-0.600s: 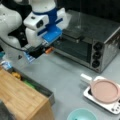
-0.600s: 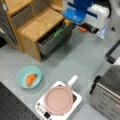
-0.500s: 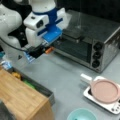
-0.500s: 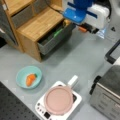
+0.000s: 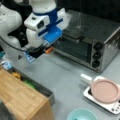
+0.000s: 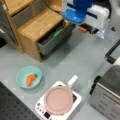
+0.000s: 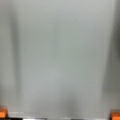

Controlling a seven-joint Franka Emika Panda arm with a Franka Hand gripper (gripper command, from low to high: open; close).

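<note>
Gripper (image 5: pixel 40 53) hangs over the bare grey surface (image 5: pixel 65 75), jaws spread wide with nothing between them, near the toaster oven (image 5: pixel 87 47) and open drawer (image 6: pixel 56 37), well apart from the pan (image 6: pixel 58 100) and the carrot (image 6: pixel 30 79) in its bowl (image 6: pixel 21 73).

A flat grey table top (image 5: pixel 67 75) fills the scene in both front views, w/ soft, even light on it (the wrist view shows only that same plain grey). A light wood cabinet (image 6: pixel 37 27) stands at a front view's top left, w/ its grey drawer (image 6: pixel 53 40) pulled open, & behind the table in a front view there is a dark wall (image 5: pixel 100 10). At a front view's bottom left lies a black board w/ lots of tiny holes (image 6: pixel 10 107).
</note>
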